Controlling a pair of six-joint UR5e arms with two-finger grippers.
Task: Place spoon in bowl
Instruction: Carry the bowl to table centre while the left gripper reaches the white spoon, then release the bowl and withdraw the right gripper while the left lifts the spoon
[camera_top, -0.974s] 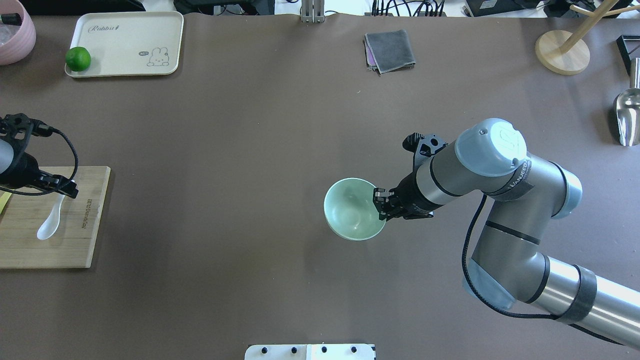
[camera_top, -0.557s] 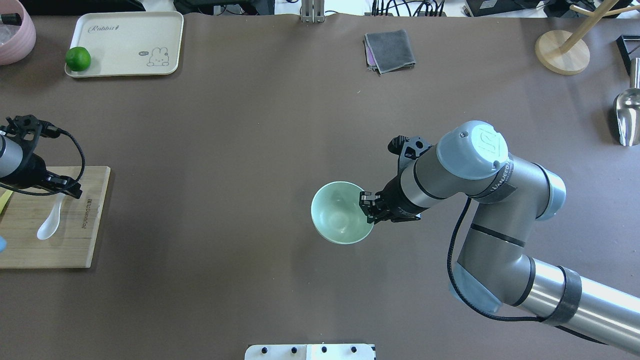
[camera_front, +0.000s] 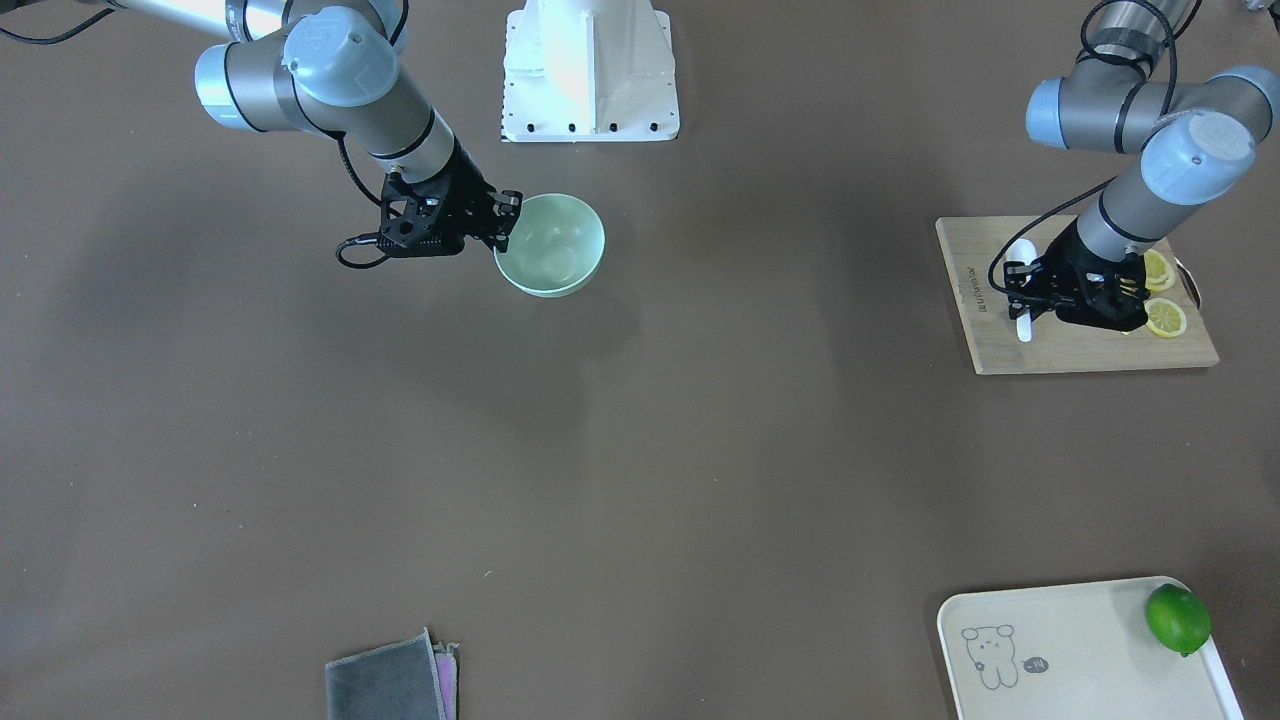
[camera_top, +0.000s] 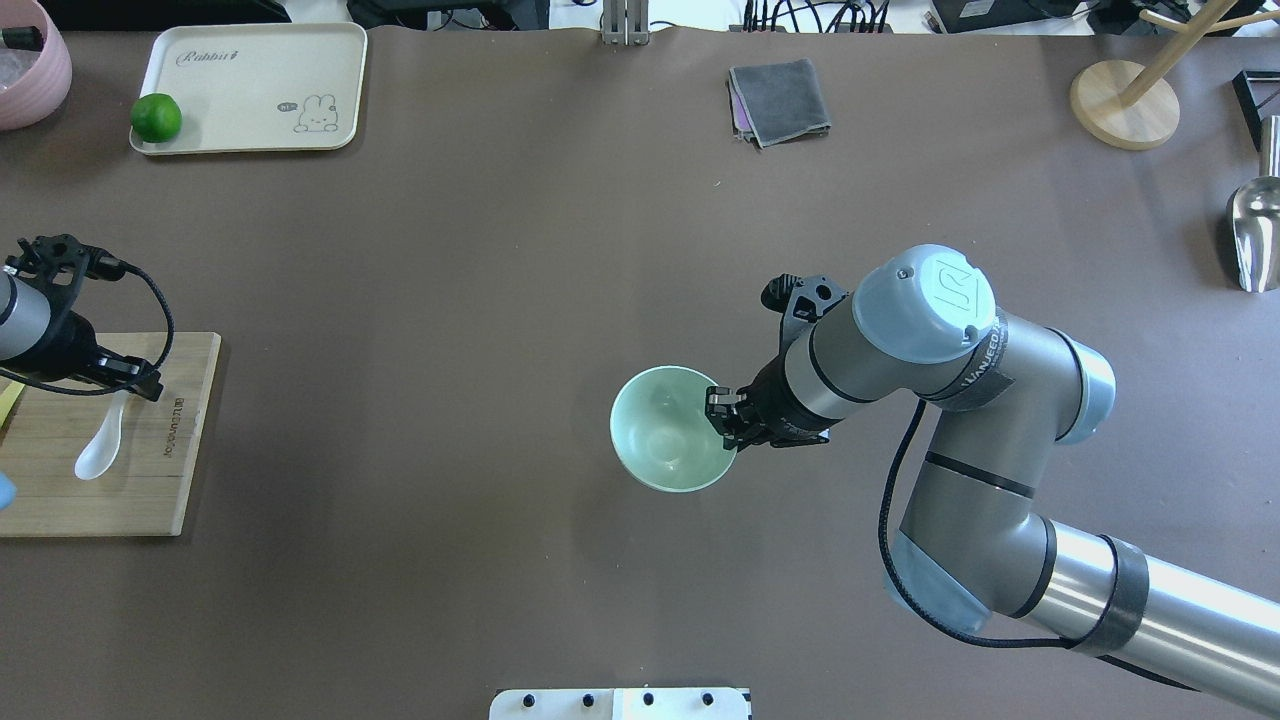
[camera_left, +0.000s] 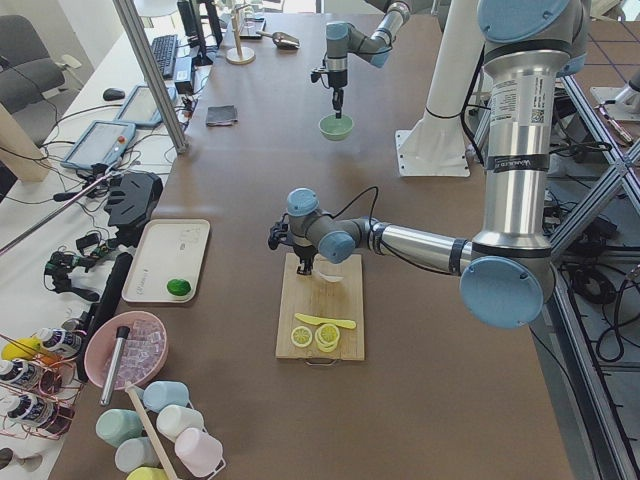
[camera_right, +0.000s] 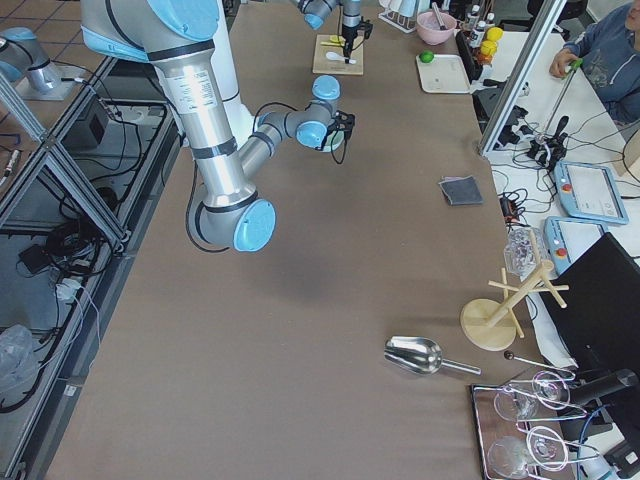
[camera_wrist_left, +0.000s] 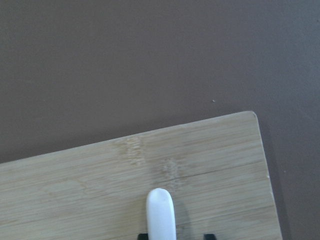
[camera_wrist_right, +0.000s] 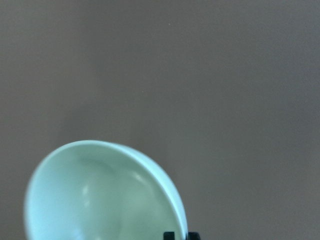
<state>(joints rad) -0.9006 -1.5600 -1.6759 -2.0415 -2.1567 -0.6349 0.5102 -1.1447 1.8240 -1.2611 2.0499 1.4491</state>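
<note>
The white spoon (camera_top: 97, 455) lies on the wooden cutting board (camera_top: 150, 490) at the table's left edge, scoop toward the robot. My left gripper (camera_top: 135, 383) is low over its handle. In the left wrist view the handle end (camera_wrist_left: 160, 212) shows between two parted fingertips, so the gripper is open around it. The mint-green bowl (camera_top: 660, 428) is near the table's middle, tilted. My right gripper (camera_top: 722, 412) is shut on its right rim. The bowl also shows in the front view (camera_front: 555, 245) and the right wrist view (camera_wrist_right: 100, 200).
Lemon slices (camera_front: 1165, 318) and a yellow knife (camera_left: 325, 320) lie on the board. A cream tray (camera_top: 250, 85) with a lime (camera_top: 156, 117) is at the back left, a grey cloth (camera_top: 780, 100) at the back middle, and a metal scoop (camera_top: 1255, 230) at the right.
My right gripper has carried the bowl to the left, toward the table's middle. The left gripper has shifted slightly over the spoon handle. The spoon has not moved.
</note>
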